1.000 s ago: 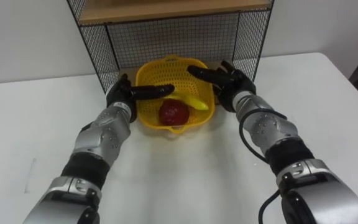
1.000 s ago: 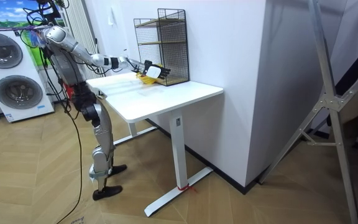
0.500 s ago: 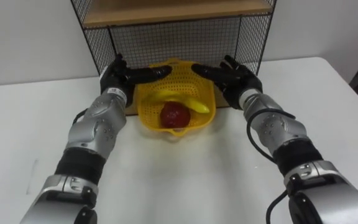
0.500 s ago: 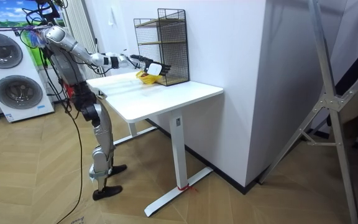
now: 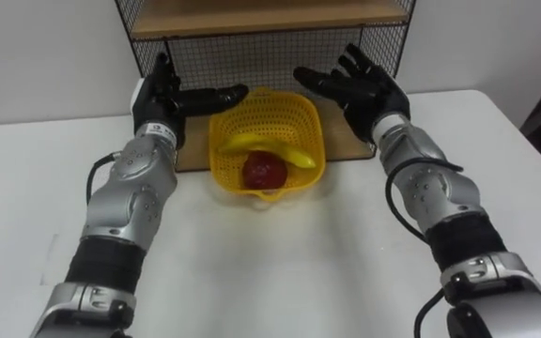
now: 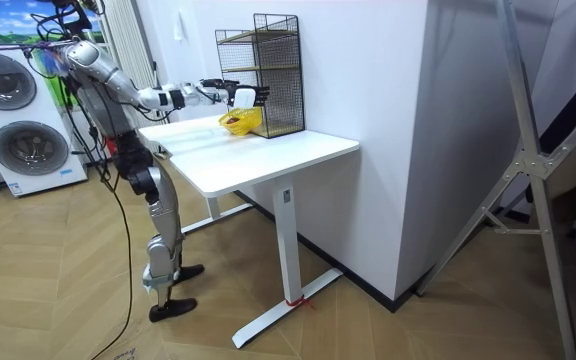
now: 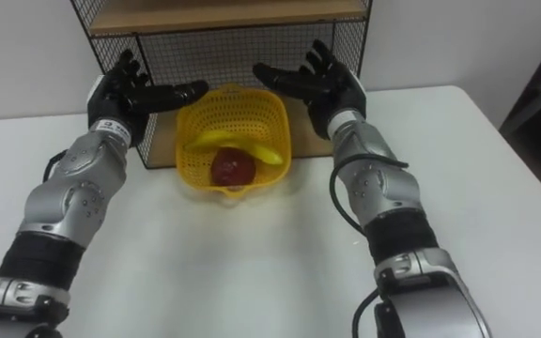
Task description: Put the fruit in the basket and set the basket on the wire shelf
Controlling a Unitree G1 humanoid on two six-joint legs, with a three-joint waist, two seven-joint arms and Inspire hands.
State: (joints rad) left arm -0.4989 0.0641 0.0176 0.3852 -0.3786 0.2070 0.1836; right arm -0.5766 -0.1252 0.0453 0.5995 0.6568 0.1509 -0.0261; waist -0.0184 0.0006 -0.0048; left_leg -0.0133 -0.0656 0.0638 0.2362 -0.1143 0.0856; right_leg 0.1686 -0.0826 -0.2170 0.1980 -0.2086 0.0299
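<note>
Basket: the yellow basket [image 5: 229, 175] sat at the mouth of the wire shelf's lowest level. Its far part lay over the wooden base board [image 5: 347, 144], and its near part jutted past the board's front edge toward the desk [image 5: 252, 272].
Fruit: a red apple [image 5: 263, 170] lay in the bottom of the basket, with a banana [image 5: 269, 148] just behind it and touching it – both inside, nothing loose on the desk.
Wire shelf: the wire shelf [image 5: 252, 58] stood at the far edge of the desk, its mesh back right behind the basket and a wooden upper board [image 5: 261, 13] overhead.
Left robot hand: the left robot hand [image 5: 162, 94] was open, fingers pointing forward and thumb pointing right, well above rim height to the left of the basket. It held nothing.
Right robot hand: the right robot hand [image 5: 366, 84] was open too, fingers spread, up and to the right of the rim and apart from it.
Why the hands stood so: one on each side, palms turned inward. This looked like the posture for a two-sided hold on a wide, soft-walled basket – here slack, with no grip.
Stage: the fruit step seemed finished and the basket seemed set down, though not fully inside.
Stance: in the room view the robot stood upright at the desk's left end, both arms stretched toward the shelf.
Risk: with its near part overhanging, the basket might tip forward if nudged.
</note>
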